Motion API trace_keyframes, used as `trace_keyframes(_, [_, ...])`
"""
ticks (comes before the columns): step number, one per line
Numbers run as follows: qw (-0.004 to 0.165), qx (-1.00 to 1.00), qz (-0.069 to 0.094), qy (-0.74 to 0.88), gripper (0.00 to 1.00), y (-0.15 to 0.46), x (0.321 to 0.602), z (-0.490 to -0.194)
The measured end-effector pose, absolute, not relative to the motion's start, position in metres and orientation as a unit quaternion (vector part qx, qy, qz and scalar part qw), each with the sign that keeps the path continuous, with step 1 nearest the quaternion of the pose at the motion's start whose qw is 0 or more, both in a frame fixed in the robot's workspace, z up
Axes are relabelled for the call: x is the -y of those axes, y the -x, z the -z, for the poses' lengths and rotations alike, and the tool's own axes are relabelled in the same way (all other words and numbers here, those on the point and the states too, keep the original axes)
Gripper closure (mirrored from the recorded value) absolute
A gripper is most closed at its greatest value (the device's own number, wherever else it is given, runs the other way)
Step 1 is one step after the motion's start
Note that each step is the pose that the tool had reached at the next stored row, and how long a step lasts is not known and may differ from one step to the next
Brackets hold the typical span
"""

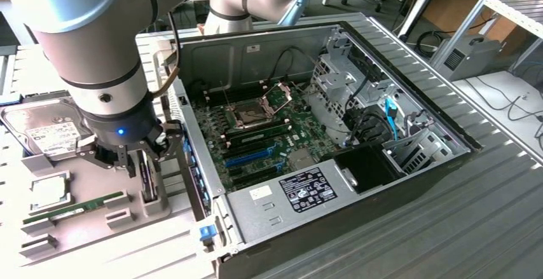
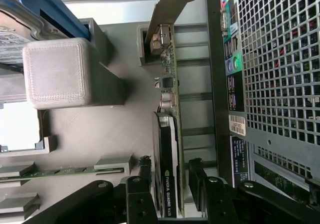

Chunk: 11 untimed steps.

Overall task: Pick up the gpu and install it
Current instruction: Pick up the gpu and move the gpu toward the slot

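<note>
Exterior view: gripper low over the gpu, which stands on edge in a grey holder just beside the computer case. Wrist view: fingers apart, straddling the gpu, not clamped.

arm vertical, wrist down | gripper low, jaws part open

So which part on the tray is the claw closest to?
The gpu, the thin black card standing on edge: the open gripper straddles it. The hard drive and RAM stick lie farther off.
</note>
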<state>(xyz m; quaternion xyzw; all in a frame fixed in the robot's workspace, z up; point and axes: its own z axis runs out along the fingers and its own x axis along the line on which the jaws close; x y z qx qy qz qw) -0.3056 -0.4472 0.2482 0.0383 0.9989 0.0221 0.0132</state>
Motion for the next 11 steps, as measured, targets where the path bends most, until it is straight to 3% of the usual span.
trace_keyframes(11, [0.013, -0.999, -0.022, -0.038, 0.56, 0.3055, 0.4471, -0.2408])
